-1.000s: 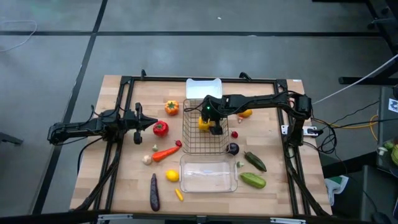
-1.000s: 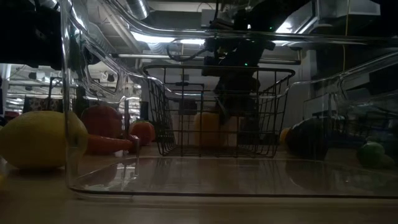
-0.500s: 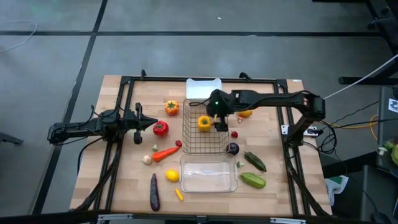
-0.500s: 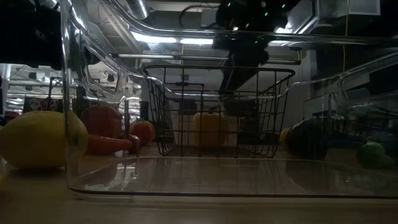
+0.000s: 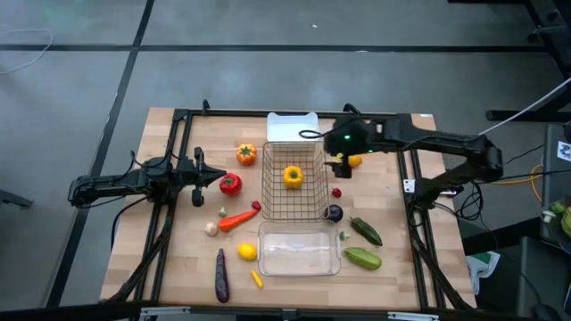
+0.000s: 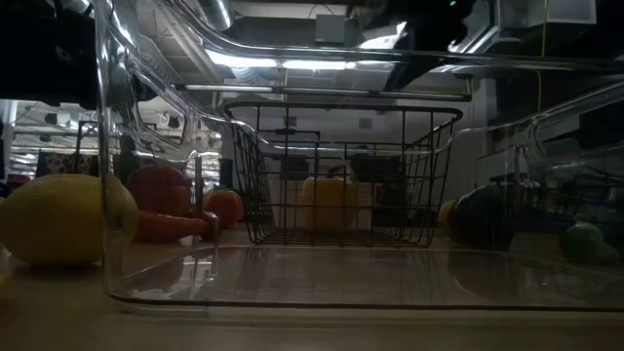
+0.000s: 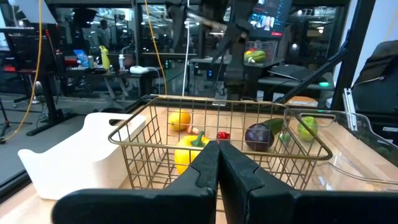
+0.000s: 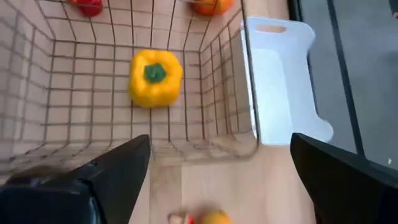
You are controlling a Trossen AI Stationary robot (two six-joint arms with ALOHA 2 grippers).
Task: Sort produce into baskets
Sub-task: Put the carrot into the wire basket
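The right end effector [image 5: 340,166] hangs empty, fingers spread wide, just beside the wire basket [image 5: 294,207]. The left end effector [image 5: 198,177], fingers pressed together, waits well apart from the basket. Only 1 yellow pepper [image 5: 293,176] lies in the basket. The clear tray [image 5: 298,265] and white tray [image 5: 292,127] by the basket hold nothing; the remaining produce lies scattered around the basket on the bench [image 5: 393,267], so most sorting remains.

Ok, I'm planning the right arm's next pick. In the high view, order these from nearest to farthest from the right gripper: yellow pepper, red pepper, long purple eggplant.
From the open right gripper, beside the wire basket's right rim:
1. Yellow pepper, inside the wire basket.
2. Red pepper, on the table left of the basket.
3. Long purple eggplant, near the table's front left.
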